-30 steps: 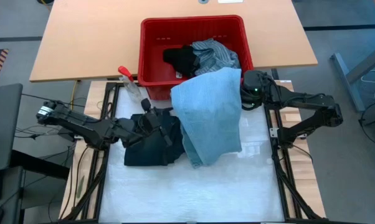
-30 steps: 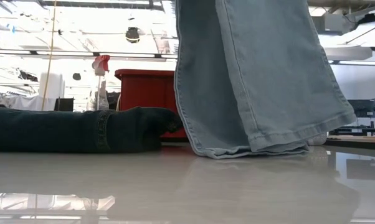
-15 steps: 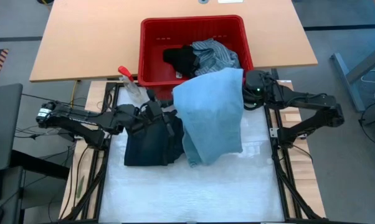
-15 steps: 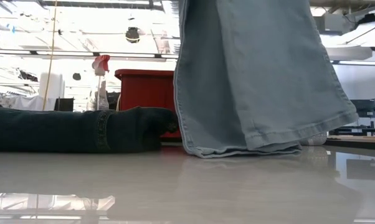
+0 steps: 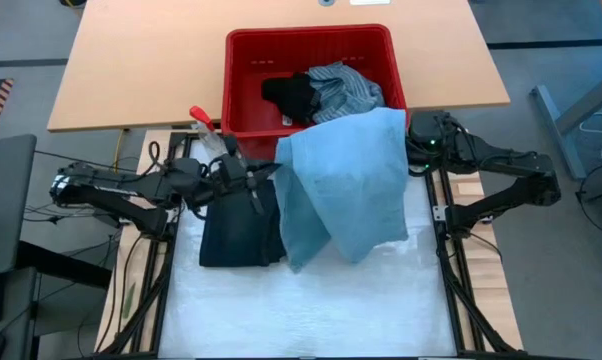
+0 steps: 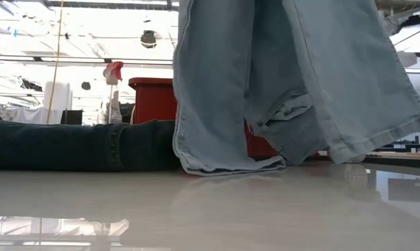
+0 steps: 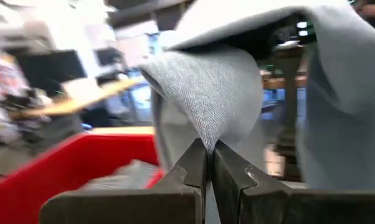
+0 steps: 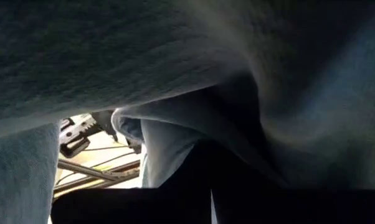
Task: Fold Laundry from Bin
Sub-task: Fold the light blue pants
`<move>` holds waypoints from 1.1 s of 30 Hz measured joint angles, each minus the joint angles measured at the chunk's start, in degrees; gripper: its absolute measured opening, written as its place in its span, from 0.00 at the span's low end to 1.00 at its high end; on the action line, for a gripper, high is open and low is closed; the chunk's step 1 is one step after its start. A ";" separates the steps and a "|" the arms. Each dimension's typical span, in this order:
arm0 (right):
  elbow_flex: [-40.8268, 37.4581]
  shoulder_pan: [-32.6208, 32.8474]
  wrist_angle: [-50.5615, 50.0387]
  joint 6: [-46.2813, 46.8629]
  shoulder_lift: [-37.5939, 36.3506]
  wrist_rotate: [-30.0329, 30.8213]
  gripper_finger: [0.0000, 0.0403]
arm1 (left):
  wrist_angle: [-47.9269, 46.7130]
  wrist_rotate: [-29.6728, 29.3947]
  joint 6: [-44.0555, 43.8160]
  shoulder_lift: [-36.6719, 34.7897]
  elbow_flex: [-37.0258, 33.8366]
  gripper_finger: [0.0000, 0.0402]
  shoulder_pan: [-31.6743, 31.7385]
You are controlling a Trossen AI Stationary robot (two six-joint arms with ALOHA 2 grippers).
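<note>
The left gripper (image 7: 209, 163) is pinched tight on a fold of the light blue denim jeans (image 5: 343, 185). You can see the cloth squeezed between its two dark fingers (image 7: 187, 168) in the left wrist view. The jeans hang up in the air, stretched between the two grippers. Their bottom hem touches the shiny white table (image 5: 311, 310) below.

The right gripper (image 5: 413, 150) is on the far side of the jeans from the left gripper. It is clamped closed. Its wrist view is filled with blue denim all around, and the top edge of the jeans runs up to it, so it seems to hold them.

Just under the left gripper, a dark navy garment (image 5: 239, 228) lies flat on the table. Behind both grippers sits the red plastic bin (image 5: 243, 80) with a thick rim. Inside it are a blue-white striped shirt (image 5: 343, 88) and a small black piece (image 5: 289, 96). A small clear spray bottle with a red trigger (image 5: 205, 128) stands beside the bin, near the left gripper.
</note>
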 joint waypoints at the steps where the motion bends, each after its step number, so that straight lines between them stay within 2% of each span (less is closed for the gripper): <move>1: 0.00 0.00 0.46 0.00 0.18 -0.02 0.05 | -1.16 2.77 -1.99 0.01 0.02 0.00 0.58; 5: -0.02 0.00 1.76 0.79 0.50 -1.20 0.05 | -1.83 17.17 -8.91 1.19 -0.40 0.00 3.60; 7: -0.02 0.00 3.53 1.15 0.78 -2.91 0.05 | -2.03 21.95 -11.20 2.11 -0.61 0.00 4.84; 12: 0.00 -0.15 3.86 1.09 1.34 -2.90 0.05 | 3.80 33.28 -12.40 5.26 -0.61 0.00 6.53; 16: -0.02 -0.65 3.41 1.07 3.37 -2.88 0.05 | 7.02 34.80 -12.41 7.58 -0.61 0.02 6.66; 19: -0.01 -0.98 3.21 0.55 5.93 -2.58 0.05 | 7.50 36.88 -11.15 8.89 -0.61 0.08 6.78; 24: -0.02 -1.27 2.83 -2.43 8.06 -2.56 0.05 | 7.83 43.49 -10.90 9.69 -0.63 0.26 6.68; 29: 0.00 -1.90 1.92 -3.77 8.07 -2.32 0.05 | 7.32 43.24 -10.55 8.57 -0.61 0.46 6.75; 33: 0.00 -1.92 -1.37 -5.02 8.10 -2.14 0.05 | 5.00 42.24 -8.91 6.61 -0.61 0.55 6.75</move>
